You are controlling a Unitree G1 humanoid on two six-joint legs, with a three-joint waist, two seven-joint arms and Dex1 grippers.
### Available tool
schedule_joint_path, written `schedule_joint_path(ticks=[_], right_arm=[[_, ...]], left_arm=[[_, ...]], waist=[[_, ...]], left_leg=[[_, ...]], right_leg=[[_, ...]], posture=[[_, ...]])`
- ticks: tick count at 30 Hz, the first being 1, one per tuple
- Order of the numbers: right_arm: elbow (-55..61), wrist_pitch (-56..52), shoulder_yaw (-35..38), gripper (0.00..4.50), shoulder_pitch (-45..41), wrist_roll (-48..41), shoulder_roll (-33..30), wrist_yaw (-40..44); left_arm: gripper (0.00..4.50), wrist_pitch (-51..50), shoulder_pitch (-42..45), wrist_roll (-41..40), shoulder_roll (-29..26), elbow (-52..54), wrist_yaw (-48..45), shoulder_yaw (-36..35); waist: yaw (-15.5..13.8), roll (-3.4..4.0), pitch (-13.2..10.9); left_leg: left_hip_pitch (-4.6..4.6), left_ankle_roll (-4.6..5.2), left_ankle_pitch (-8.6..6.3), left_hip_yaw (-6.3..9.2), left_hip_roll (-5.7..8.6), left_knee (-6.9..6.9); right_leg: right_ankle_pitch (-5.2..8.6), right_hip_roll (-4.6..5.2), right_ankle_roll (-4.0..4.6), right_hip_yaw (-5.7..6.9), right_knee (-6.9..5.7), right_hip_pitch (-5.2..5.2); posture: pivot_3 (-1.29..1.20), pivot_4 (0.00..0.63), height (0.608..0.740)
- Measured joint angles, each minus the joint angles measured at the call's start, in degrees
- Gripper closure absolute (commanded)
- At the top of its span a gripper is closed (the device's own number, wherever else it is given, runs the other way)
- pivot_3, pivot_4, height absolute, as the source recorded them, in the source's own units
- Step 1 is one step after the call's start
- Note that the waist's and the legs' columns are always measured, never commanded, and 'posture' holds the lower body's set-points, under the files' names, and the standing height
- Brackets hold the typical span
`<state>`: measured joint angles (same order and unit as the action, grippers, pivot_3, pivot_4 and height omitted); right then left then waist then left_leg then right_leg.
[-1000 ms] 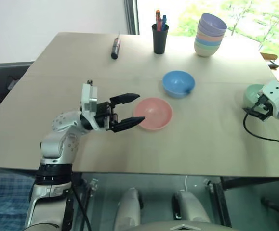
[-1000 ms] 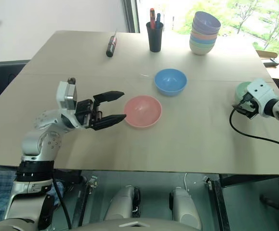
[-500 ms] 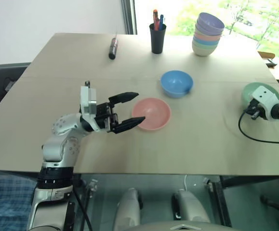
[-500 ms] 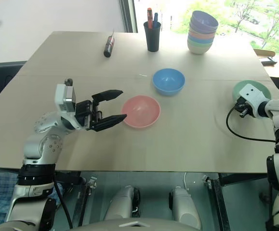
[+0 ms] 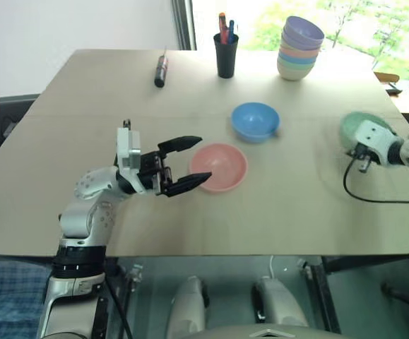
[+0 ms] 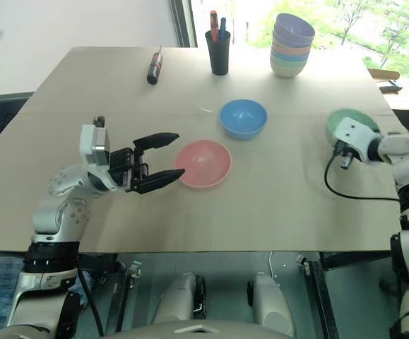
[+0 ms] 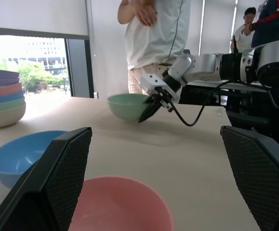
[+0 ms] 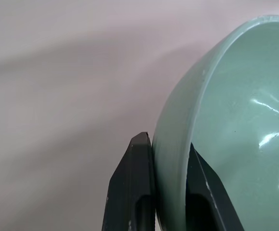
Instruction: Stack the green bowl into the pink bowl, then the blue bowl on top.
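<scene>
The right gripper (image 8: 166, 168) now pinches the green bowl's (image 6: 351, 121) rim, lifting it leftward off the tabletop (image 6: 275, 205) (earlier it lay flat). The left gripper (image 6: 165, 159) stays spread beside the pink bowl (image 6: 203, 163).

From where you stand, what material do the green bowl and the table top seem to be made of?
The green bowl, pinched at its rim by the right claw, looks like smooth plastic: thin wall, even colour, small glossy highlights inside. The table top looks like matte beige laminate or coated board with a seam across it; I cannot be sure.
</scene>
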<state>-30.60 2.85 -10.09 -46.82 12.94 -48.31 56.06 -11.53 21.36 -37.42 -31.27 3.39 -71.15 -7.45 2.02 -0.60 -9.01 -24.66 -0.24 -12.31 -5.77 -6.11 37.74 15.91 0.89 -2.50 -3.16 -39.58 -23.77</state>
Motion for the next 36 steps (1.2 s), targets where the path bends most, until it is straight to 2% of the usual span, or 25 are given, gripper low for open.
schedule_joint_path(ticks=[2,4,6,8,18,21,27,33,34,36], right_arm=[[12.4,-2.7,-0.2,4.48,0.7,-0.5,0.1,1.7],[27.7,-10.0,-0.7,4.48,3.7,-3.1,2.1,4.4],[32.9,-13.0,-1.8,4.48,5.1,-4.2,3.3,5.3],[43.8,-20.3,-5.3,4.48,7.7,-5.1,6.1,6.4],[47.4,-22.9,-10.8,4.48,5.7,-4.1,9.8,6.3],[47.5,-22.8,-12.0,4.48,4.9,-3.9,11.1,6.3],[48.3,-23.5,-17.3,4.48,3.2,-3.1,17.5,6.3],[48.6,-25.1,-19.7,4.48,1.8,-2.5,20.1,6.3],[48.7,-25.2,-20.5,3.70,1.5,-2.4,20.2,6.5],[48.7,-25.4,-20.6,2.89,1.5,-2.2,20.2,6.6]], left_arm=[[0.00,0.1,0.2,0.1,-0.1,-0.1,0.1,-0.2],[0.00,0.2,-0.2,0.1,-1.2,-0.2,0.3,-1.3],[0.00,0.2,-0.5,0.1,-1.8,-0.3,0.4,-1.8],[0.00,0.6,-2.3,0.3,-3.8,-0.8,0.6,-3.9],[0.00,1.4,-8.4,1.2,-10.7,-0.7,1.6,-11.2],[0.00,1.7,-9.9,1.3,-11.3,-0.6,1.6,-12.5],[0.00,1.8,-14.6,1.3,-13.8,0.0,2.3,-16.7],[0.00,1.7,-15.9,1.1,-14.3,0.6,2.5,-17.6],[0.00,1.7,-15.9,1.1,-14.3,0.6,2.6,-17.9],[0.00,1.6,-15.9,1.0,-14.4,0.7,2.7,-17.9]], waist=[[-0.1,0.00,0.0],[-0.4,-0.03,0.0],[-0.7,-0.03,0.0],[-1.1,-0.03,0.0],[-1.2,-0.17,0.0],[-1.3,-0.20,0.0],[-1.2,-0.23,0.0],[-1.3,-0.33,0.0],[-1.3,-0.35,0.0],[-1.3,-0.36,0.0]], left_leg=[[-0.02,-0.01,0.00,0.08,-0.01,-0.03],[-0.05,0.01,0.00,0.06,-0.02,-0.03],[-0.06,0.02,-0.02,0.01,0.00,0.02],[-0.06,0.03,-0.02,0.01,-0.01,0.02],[-0.05,0.05,-0.03,0.01,-0.02,0.04],[-0.06,0.05,-0.03,0.02,-0.03,0.04],[-0.06,0.05,-0.03,-0.03,-0.06,0.03],[-0.07,0.05,-0.04,-0.02,-0.06,0.03],[-0.06,0.05,-0.04,-0.02,-0.06,0.03],[-0.06,0.05,-0.04,-0.02,-0.06,0.03]], right_leg=[[0.01,0.00,0.01,0.10,0.00,0.01],[0.01,0.01,0.01,0.11,0.05,0.02],[0.01,0.04,0.00,0.09,0.05,0.02],[0.01,0.04,0.01,0.09,0.05,0.00],[0.02,0.04,0.04,0.13,0.01,-0.02],[0.03,0.04,0.05,0.15,0.01,-0.02],[0.03,0.04,0.07,0.13,-0.04,-0.08],[0.04,0.04,0.08,0.16,-0.04,-0.07],[0.04,0.05,0.08,0.15,-0.05,-0.07],[0.04,0.04,0.08,0.15,-0.05,-0.08]], posture=[[0.00,0.150,0.740],[0.00,0.150,0.740],[0.00,0.150,0.740],[0.00,0.150,0.740],[0.00,0.150,0.740],[0.00,0.150,0.740],[0.00,0.150,0.740],[0.00,0.150,0.740],[0.00,0.150,0.740],[0.00,0.150,0.740]])
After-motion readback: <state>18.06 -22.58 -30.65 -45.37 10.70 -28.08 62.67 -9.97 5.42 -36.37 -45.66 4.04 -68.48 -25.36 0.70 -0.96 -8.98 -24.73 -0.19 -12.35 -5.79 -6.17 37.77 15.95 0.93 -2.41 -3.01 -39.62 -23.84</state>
